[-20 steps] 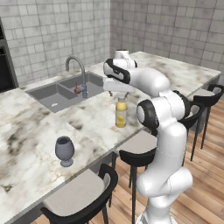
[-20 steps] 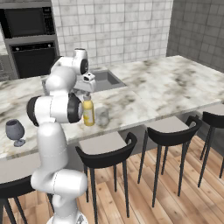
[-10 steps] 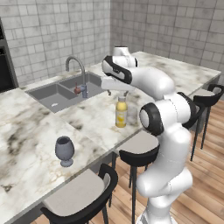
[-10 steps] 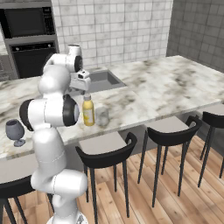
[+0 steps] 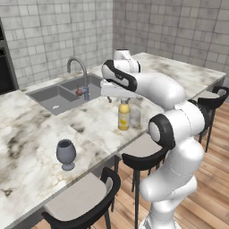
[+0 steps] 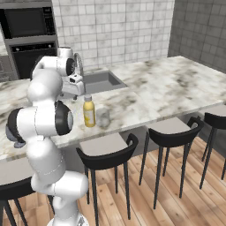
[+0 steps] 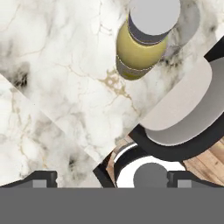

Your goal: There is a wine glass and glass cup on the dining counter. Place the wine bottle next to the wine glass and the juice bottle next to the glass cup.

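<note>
Since the earlier frames the arm has swung its hand back from above the bottle toward the sink side, and the gripper (image 5: 110, 98) now hangs over the marble just beside and above the juice bottle (image 5: 124, 115), no longer directly over its cap. Its jaws stand spread wide with nothing between them; in the hand view the two dark fingertips (image 7: 40, 178) sit far apart at the bottom edge, the bottle's grey-white cap well above them. The juice bottle stands upright on the dining counter (image 5: 31, 147), just beside the glass cup (image 5: 134, 119), near the counter's stool-side edge. The wine glass (image 5: 66, 153) stands upright farther along the same counter, well apart from bottle and cup. A black stool (image 5: 138, 150) sits below the counter edge under the bottle.
</note>
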{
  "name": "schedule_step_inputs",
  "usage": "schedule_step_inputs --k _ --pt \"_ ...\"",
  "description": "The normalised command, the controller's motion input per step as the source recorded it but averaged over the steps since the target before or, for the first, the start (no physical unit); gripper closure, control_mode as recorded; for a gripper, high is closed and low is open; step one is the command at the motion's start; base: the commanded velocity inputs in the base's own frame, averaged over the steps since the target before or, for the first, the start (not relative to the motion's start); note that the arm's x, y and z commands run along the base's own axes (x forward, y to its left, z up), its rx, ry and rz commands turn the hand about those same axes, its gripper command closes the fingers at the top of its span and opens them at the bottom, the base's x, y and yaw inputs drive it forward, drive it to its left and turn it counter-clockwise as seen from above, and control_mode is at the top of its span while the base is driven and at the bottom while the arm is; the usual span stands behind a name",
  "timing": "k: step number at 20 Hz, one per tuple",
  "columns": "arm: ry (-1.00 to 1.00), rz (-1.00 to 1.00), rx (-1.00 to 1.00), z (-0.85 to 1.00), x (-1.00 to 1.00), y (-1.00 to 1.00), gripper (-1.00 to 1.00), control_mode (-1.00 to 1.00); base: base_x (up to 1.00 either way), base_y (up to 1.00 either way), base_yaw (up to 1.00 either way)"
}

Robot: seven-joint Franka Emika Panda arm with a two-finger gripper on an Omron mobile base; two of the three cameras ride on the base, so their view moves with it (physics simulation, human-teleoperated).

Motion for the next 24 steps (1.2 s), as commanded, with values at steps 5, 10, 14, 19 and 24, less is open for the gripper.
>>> schedule_step_inputs --k 5,10,14,19,24 --pt "0.0 0.0 0.02 0.09 -0.6 0.16 -1.0 -1.0 0.0 0.0 0.0" --pt "-0.06 0.08 0.0 0.0 -0.67 0.03 -1.0 -1.0 0.0 0.0 0.0" --pt "-0.05 0.17 0.0 0.0 -0.64 0.0 -1.0 -1.0 0.0 0.0 0.0" --pt "-0.05 0.19 0.0 0.0 -0.6 0.0 -1.0 -1.0 0.0 0.0 0.0" --pt "-0.05 0.15 0.08 0.0 -0.59 -0.02 -1.0 -1.0 0.0 0.0 0.0"
